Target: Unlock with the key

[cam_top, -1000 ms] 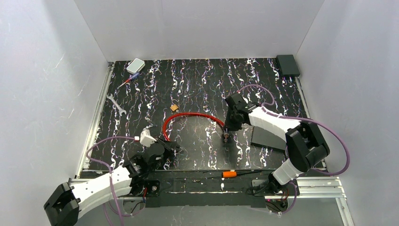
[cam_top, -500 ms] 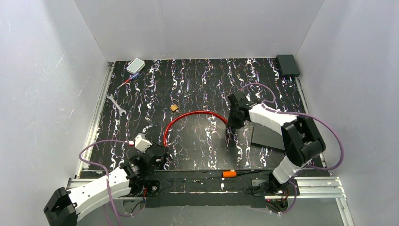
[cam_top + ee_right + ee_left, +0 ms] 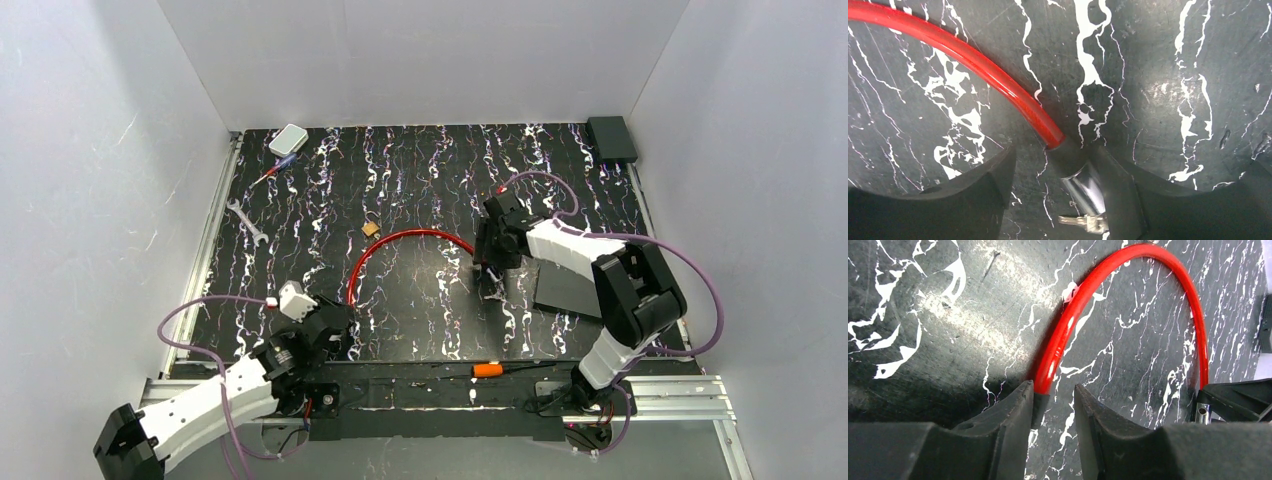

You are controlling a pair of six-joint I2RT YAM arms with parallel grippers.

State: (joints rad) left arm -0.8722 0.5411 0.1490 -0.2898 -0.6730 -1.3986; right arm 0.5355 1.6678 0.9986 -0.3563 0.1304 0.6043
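Your right tool (image 3: 1053, 152) has its black fingers spread wide over the glossy red plastic-coated cable (image 3: 973, 60), straddling its matte black collar (image 3: 1065, 156) and shiny chrome cylinder (image 3: 1087, 187), right finger just beside the cylinder, left finger apart from it. The tiny flat silvery metal key (image 3: 1079, 221) sits at the cylinder's free end between those fingers; can't tell if it's inserted. Your left tool (image 3: 1053, 390) is parted too, around the cable's other end, left finger touching it, gap on the other side, all on the black white-veined marbled tabletop (image 3: 938, 315).
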